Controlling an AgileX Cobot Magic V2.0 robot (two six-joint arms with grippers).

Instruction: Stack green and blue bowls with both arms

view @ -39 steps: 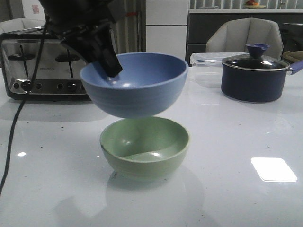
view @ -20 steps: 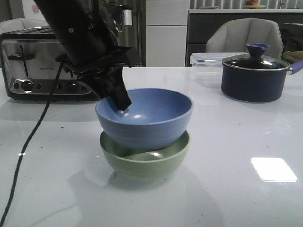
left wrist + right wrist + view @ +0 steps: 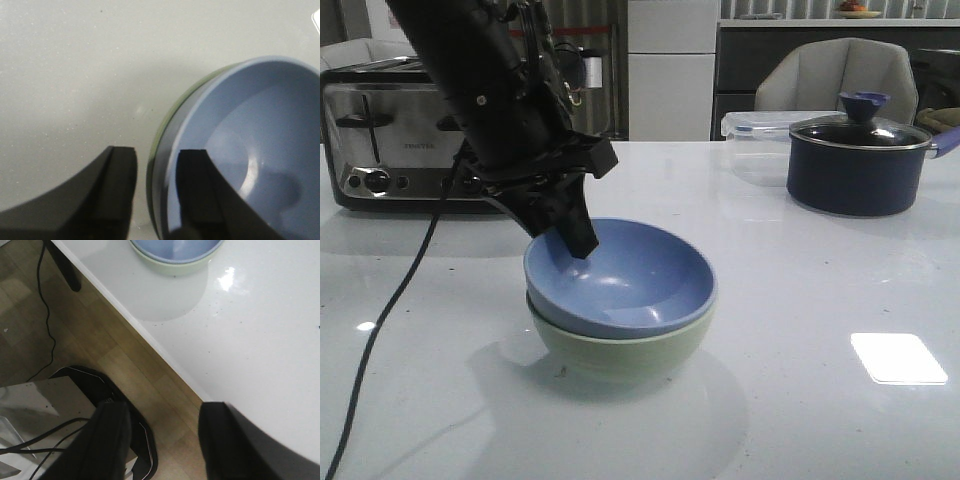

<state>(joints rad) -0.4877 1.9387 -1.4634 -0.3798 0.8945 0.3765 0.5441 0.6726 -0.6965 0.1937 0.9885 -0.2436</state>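
A glossy white worktop [image 3: 820, 290] fills the scene, with a kitchen behind it: a pale chair, a white cabinet and dark counters.

The left gripper [image 3: 154, 165] has its jaws parted, straddling the rim of the blue bowl [image 3: 620, 275]: one finger [image 3: 197, 190] sits inside the bowl, the other [image 3: 112, 185] outside it. A sliver of space shows on each side of the rim, so whether the pads touch it cannot be told. The black left arm [image 3: 485, 95] slants down to this bowl from the worktop's far left.

The blue bowl sits nested inside the green bowl [image 3: 620, 350], whose rim shows as a pale band under it. The blue bowl is empty. The pair stands near the worktop's front edge, left of centre.

The right gripper [image 3: 162, 440] hangs past the worktop's front edge, above a wooden floor, jaws spread and holding nothing.

A chrome toaster [image 3: 380, 130] stands at the far left. A dark navy pot [image 3: 860, 165] with a glass lid stands at the far right, touching or just in front of a clear lidded box [image 3: 755, 135].
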